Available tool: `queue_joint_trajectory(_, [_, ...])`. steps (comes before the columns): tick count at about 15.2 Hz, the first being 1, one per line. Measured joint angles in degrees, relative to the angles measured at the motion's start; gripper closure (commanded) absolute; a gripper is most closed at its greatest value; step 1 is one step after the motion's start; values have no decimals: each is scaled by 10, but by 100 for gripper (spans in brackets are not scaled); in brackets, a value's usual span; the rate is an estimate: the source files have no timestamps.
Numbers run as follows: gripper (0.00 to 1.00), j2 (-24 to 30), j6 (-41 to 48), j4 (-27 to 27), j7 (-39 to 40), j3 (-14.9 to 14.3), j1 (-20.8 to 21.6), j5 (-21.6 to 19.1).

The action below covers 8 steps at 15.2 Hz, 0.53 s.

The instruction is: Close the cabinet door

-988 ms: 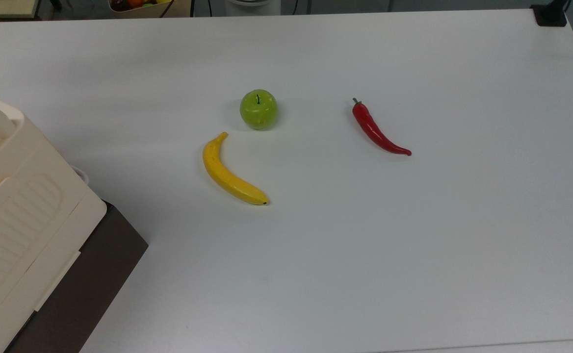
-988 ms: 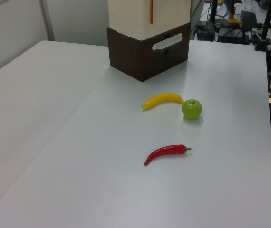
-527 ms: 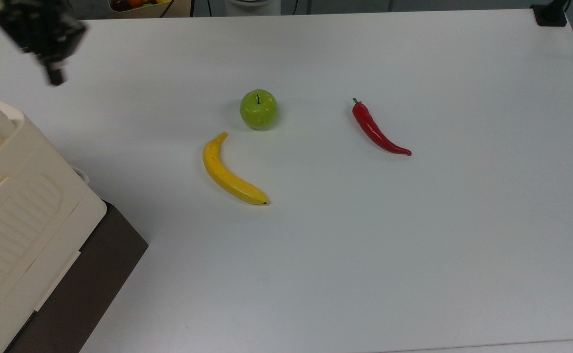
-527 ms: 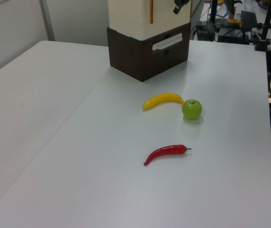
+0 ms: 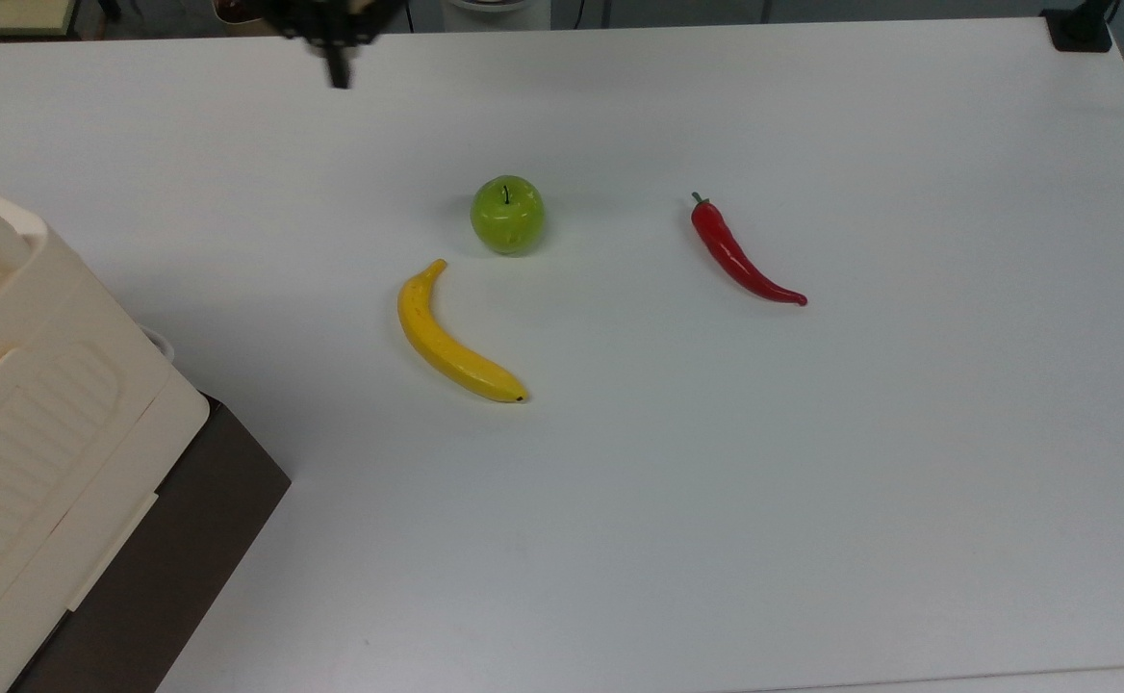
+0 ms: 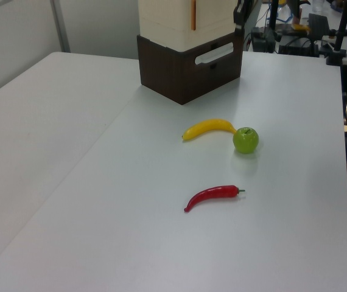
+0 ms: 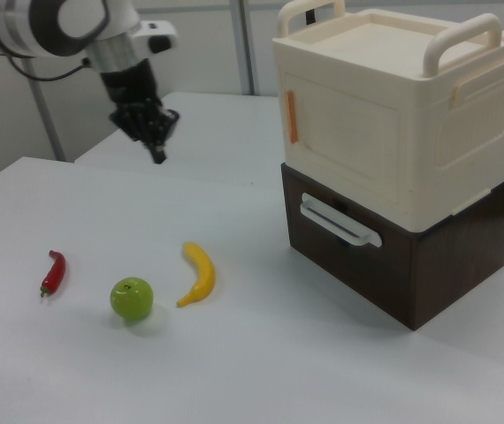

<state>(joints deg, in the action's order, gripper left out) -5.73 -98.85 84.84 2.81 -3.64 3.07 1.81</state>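
The cream cabinet (image 7: 411, 106) stands on a dark brown drawer base (image 7: 411, 265) at the right view's right. Its cabinet door (image 7: 345, 146) is the smooth front panel with an orange strip (image 7: 292, 115) at one edge, and it lies flush with the box. In the left view the cabinet door (image 6: 215, 15) shows at the top, above the base (image 6: 185, 73). My gripper (image 7: 157, 155) hangs in the air well to the right view's left of the cabinet, touching nothing, fingers together and pointing down. It also appears as a dark gripper (image 5: 339, 75) at the top view's far edge and as a gripper (image 6: 240, 13) beside the cabinet.
A yellow banana (image 5: 451, 342), a green apple (image 5: 507, 214) and a red chili (image 5: 740, 255) lie mid-table on the white table (image 5: 812, 481). The cabinet (image 5: 33, 433) fills the top view's lower left corner. Cables and stands sit beyond the table's far edge.
The gripper came into view near the cabinet, then swept toward the top view's right along the far edge, away from the cabinet. The door and the fruit have not moved.
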Motion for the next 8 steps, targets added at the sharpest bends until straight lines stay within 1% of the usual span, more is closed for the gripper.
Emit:
queue_joint_trajectory(2, [99,3,20,5,0,0,26,4])
queue_joint_trajectory(3, [97,7,24,12,0,0,36,5])
queue_joint_trajectory(4, [93,14,27,22,0,0,44,5])
queue_joint_trajectory(5, [82,21,29,33,0,0,49,6])
queue_joint_trajectory(6, [57,29,32,42,0,0,51,6])
queue_joint_trajectory(8, [11,40,39,54,0,-2,50,6])
